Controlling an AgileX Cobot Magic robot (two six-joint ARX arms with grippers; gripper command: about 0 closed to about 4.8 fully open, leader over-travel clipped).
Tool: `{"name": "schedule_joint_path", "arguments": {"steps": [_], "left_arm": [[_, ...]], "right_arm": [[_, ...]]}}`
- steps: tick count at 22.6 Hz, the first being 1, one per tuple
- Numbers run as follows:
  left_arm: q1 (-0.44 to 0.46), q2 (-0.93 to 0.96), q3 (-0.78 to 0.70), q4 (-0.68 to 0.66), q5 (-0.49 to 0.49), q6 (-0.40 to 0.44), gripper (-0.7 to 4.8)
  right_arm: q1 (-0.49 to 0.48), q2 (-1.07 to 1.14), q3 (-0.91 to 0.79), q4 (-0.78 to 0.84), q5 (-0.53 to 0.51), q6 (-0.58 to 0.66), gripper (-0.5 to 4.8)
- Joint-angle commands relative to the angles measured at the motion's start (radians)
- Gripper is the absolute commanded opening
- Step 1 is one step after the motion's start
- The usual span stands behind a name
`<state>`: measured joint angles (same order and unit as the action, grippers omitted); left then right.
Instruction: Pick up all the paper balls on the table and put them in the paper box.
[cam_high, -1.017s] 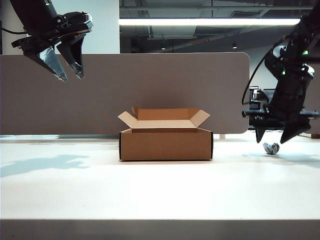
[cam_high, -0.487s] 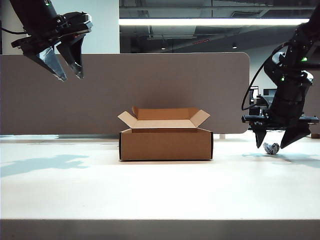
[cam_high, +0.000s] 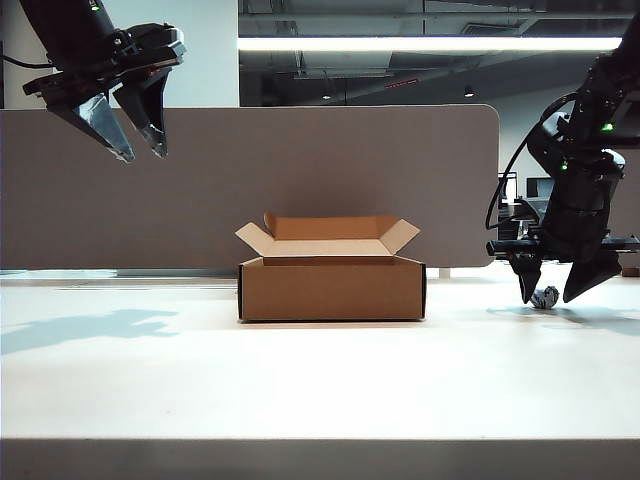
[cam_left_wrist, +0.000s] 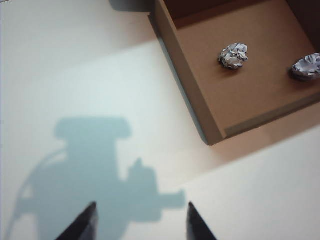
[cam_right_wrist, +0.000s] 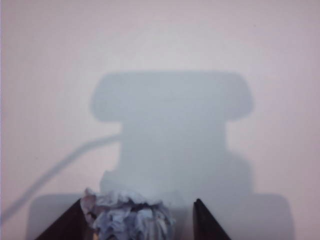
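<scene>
One paper ball (cam_high: 546, 296) lies on the white table (cam_high: 300, 380), to the right of the paper box (cam_high: 330, 288). My right gripper (cam_high: 548, 298) is down at the tabletop, open, its fingers on either side of that ball. In the right wrist view the ball (cam_right_wrist: 130, 217) rests against one finger, with a gap to the other. My left gripper (cam_high: 143, 152) hangs high at the upper left, open and holding nothing. Its wrist view looks down past the gripper (cam_left_wrist: 141, 210) into the box (cam_left_wrist: 185, 75), where two paper balls (cam_left_wrist: 233, 55) (cam_left_wrist: 306, 66) lie on the floor.
A grey-brown divider panel (cam_high: 300, 170) stands behind the box along the back of the table. The box's four flaps stand open. The arms' shadows fall on the tabletop at the left and right.
My right gripper has sunk onto the paper ball, from just above it to straddling it at the tabletop, and its fingers have drawn slightly closer. The left arm has not moved.
</scene>
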<state>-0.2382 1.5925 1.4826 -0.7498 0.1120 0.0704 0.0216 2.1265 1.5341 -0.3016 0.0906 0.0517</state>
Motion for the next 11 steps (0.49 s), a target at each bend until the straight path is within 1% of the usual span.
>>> {"name": "schedule_joint_path", "arguments": {"steps": [1, 2, 3, 6, 9, 11], "left_arm": [[0.000, -0.004, 0.002, 0.007, 0.001, 0.002, 2.18], [0.000, -0.004, 0.002, 0.007, 0.001, 0.002, 2.18], [0.000, -0.004, 0.002, 0.007, 0.001, 0.002, 2.18], [0.000, -0.004, 0.002, 0.008, 0.001, 0.002, 2.18], [0.000, -0.004, 0.002, 0.008, 0.001, 0.002, 2.18], [0.000, -0.004, 0.002, 0.008, 0.001, 0.002, 2.18]], "right_arm": [[0.000, 0.000, 0.004, 0.021, 0.005, -0.003, 2.45], [0.000, 0.002, 0.004, 0.016, 0.005, -0.003, 2.16], [0.000, 0.002, 0.004, 0.012, 0.005, -0.003, 2.00], [0.000, 0.003, 0.004, 0.011, 0.005, -0.003, 1.96], [0.000, 0.003, 0.004, 0.013, 0.005, -0.003, 1.51], [0.000, 0.003, 0.004, 0.014, 0.004, -0.003, 1.46]]}}
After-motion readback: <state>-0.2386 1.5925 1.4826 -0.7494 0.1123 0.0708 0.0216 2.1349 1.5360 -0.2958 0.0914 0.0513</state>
